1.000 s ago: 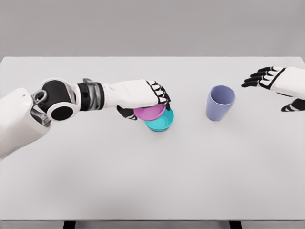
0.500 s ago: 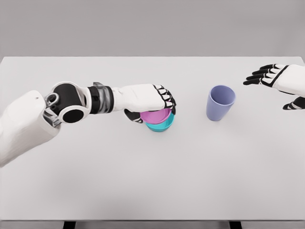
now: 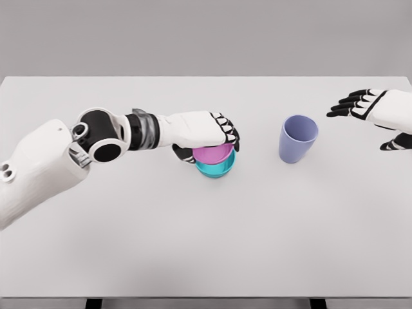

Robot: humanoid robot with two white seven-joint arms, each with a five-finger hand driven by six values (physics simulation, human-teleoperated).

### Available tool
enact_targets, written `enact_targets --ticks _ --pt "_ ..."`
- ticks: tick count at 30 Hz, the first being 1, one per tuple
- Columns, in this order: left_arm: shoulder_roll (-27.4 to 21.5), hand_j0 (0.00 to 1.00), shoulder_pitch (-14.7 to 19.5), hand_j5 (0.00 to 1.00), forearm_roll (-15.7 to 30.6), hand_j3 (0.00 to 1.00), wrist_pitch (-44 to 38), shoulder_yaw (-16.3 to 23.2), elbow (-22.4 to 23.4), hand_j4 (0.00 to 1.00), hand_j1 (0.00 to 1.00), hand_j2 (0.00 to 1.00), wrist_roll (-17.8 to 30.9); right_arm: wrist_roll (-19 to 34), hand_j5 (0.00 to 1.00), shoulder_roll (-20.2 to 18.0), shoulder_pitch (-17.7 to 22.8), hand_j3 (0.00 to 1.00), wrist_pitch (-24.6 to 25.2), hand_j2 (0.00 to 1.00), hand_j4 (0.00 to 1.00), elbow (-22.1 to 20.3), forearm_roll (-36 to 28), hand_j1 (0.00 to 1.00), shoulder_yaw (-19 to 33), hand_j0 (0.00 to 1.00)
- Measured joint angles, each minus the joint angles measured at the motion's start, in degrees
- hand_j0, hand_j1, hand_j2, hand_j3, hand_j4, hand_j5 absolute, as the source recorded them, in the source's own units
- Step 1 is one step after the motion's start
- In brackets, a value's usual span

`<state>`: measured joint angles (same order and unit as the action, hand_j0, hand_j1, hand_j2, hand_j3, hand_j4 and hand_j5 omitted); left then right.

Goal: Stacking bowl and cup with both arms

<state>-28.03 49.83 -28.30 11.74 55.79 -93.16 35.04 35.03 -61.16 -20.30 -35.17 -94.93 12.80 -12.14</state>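
left hand (image 3: 205,132) curled around pink bowl (image 3: 212,154), pink bowl sitting in teal bowl (image 3: 215,168) near table (image 3: 206,238) centre, purple cup (image 3: 297,138) upright, apart to the right, right hand (image 3: 370,106) at right edge above table, fingers spread, holding nothing

The pink bowl (image 3: 212,153), teal bowl (image 3: 215,168) and lilac cup (image 3: 297,138) look smooth matt plastic (table (image 3: 206,244) matt too).

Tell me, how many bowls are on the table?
2. The pink bowl sits inside the teal bowl, near the table's middle, with the left hand gripping the pink one. No others show; the purple cup stands apart to the right.
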Motion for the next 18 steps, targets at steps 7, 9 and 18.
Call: enact_targets --ticks 7,9,18 --pt "0.64 0.7 -0.18 0.7 -0.51 0.7 0.05 0.06 0.56 0.7 0.7 0.7 -0.01 0.0 1.0 0.15 -0.44 1.0 0.01 1.0 1.0 -1.29 0.75 1.0 -1.2 1.0" --pt "0.67 0.72 -0.26 0.72 -0.57 0.72 0.05 0.07 0.63 0.72 0.72 0.72 -0.01 0.0 1.0 -0.01 -0.53 1.0 0.0 1.0 1.0 -1.2 1.21 1.0 -1.04 1.0" --pt "0.7 0.84 -0.35 0.84 -0.83 0.84 0.05 0.4 0.85 0.84 0.84 0.84 -0.04 0.0 1.0 -0.13 0.53 1.0 0.01 1.0 1.0 -2.32 1.64 1.0 0.39 1.0"
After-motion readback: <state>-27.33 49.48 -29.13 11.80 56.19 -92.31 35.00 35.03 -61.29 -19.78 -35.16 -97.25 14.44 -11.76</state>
